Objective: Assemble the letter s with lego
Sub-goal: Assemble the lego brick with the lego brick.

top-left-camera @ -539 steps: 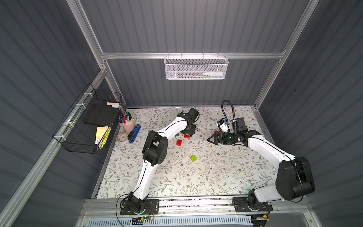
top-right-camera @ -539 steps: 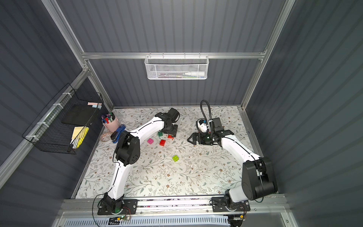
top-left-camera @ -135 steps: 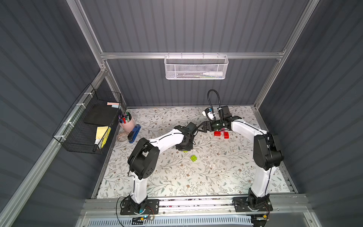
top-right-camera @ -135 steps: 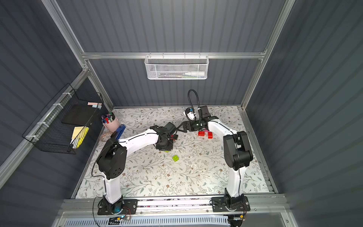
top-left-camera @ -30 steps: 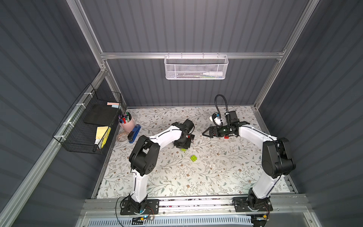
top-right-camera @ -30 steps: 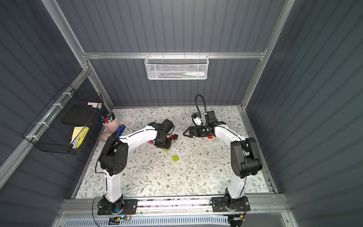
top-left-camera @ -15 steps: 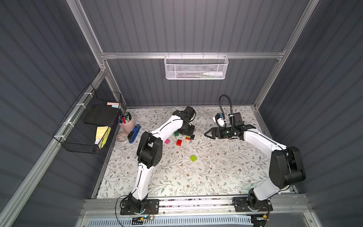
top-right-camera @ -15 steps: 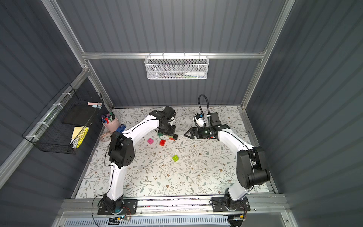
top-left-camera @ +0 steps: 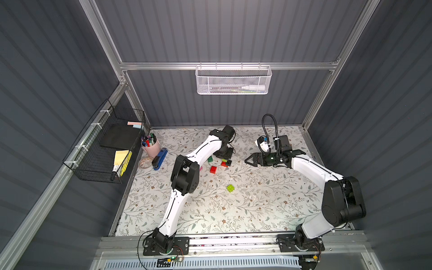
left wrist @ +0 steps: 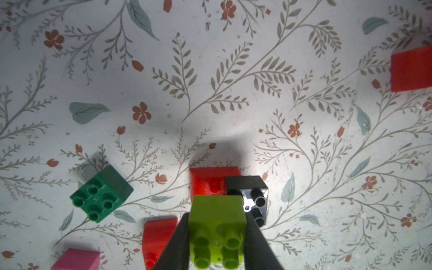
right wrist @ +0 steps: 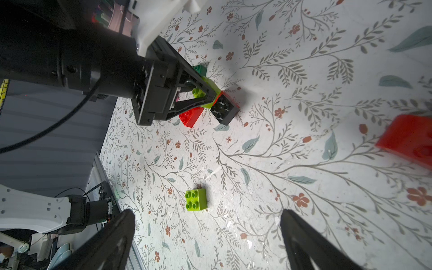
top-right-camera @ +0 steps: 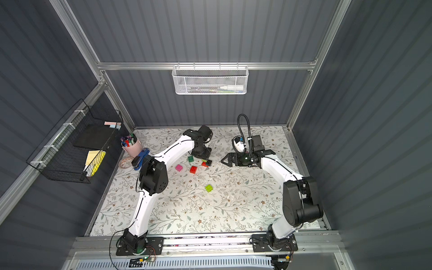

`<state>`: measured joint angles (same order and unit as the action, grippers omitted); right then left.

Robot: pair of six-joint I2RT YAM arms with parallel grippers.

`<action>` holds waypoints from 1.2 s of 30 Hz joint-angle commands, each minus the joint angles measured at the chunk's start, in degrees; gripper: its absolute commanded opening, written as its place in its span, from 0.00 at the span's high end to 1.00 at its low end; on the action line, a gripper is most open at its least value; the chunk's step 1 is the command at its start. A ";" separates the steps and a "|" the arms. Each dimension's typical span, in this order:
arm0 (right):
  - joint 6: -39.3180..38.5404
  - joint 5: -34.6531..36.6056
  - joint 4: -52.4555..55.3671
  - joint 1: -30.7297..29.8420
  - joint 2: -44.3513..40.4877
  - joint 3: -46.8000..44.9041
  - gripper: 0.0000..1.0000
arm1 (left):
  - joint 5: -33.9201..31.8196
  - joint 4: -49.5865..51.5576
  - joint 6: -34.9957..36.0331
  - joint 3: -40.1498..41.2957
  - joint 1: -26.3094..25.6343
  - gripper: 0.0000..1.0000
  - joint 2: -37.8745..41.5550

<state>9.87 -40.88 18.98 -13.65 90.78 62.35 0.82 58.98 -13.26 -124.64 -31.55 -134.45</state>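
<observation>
Left wrist: lime brick (left wrist: pixel 217 233) between fingers (left wrist: pixel 178 245)

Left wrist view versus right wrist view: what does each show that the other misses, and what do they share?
Left wrist only: the pink brick shown plainly; the right wrist view gives a pink sliver at most. Right wrist only: the loose lime brick and the open, empty right tool. Both: the left tool shut on the held lime brick, the black brick beside it, the dark green brick.
</observation>
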 commanded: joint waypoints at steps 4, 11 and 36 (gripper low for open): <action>0.10 -0.35 0.97 0.20 -0.43 -0.49 0.01 | 0.09 3.04 0.24 -2.83 0.00 0.80 -2.04; 0.09 -0.78 1.17 0.20 -0.52 -0.89 0.01 | 0.74 3.60 0.29 -3.58 -0.68 0.80 -2.67; 0.43 -0.25 1.47 0.20 0.10 -0.96 0.01 | -3.26 6.67 -0.18 -5.72 -1.23 0.80 -6.08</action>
<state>10.22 -40.91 19.59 -13.65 90.78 62.02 -0.51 62.83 -13.26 -129.43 -32.53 -138.17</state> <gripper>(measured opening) 0.989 0.354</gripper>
